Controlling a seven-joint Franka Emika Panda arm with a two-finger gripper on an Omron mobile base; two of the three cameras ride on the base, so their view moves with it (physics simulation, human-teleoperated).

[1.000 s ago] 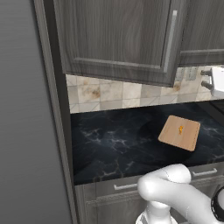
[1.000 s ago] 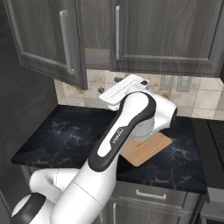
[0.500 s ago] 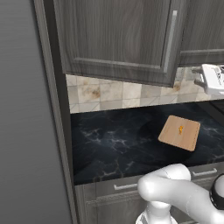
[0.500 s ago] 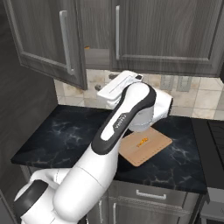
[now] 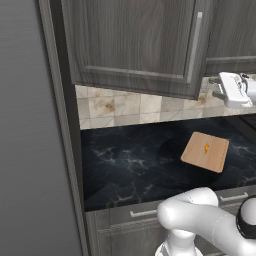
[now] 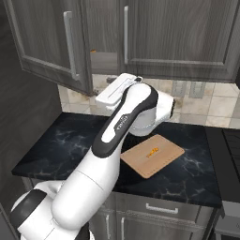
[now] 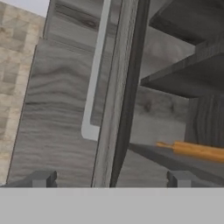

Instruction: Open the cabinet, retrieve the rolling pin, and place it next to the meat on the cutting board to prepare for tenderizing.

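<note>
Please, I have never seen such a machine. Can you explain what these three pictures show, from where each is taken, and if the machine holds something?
This is a white robot arm in a simulated kitchen. Two pictures come from cameras on its base, behind it to the left and right. The third looks along its end effector, whose fingers stand open and hold nothing. On the black countertop lies the cutting board with a small orange piece on it. Above hangs the cabinet; its left door is swung partly open. In the hand view, the rolling pin lies inside on the cabinet floor, beyond the door's edge.
</note>
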